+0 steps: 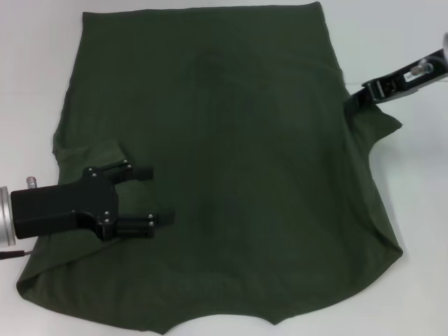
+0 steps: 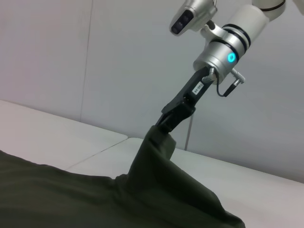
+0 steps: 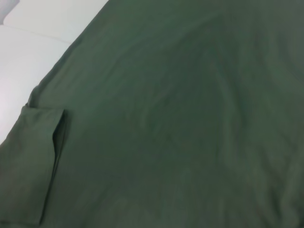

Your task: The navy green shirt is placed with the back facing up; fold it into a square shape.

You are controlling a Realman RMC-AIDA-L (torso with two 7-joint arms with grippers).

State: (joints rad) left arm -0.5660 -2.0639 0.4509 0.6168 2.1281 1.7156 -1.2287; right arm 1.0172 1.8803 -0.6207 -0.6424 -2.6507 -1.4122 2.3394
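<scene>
Shirt lies flat, back up, across the white surface; the right claw, pinching the sleeve at three o'clock, should carry it inward low and smooth, while the left claw hovers wide at eight o'clock.

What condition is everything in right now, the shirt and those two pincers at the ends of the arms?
navy green shirt: spread flat on the white table, plain side up, left sleeve folded inward; right sleeve lifted off the surface.
left pincer: open, over the shirt's left side, holding nothing.
right pincer: shut on the shirt's right sleeve, pulling it up into a peak.
</scene>
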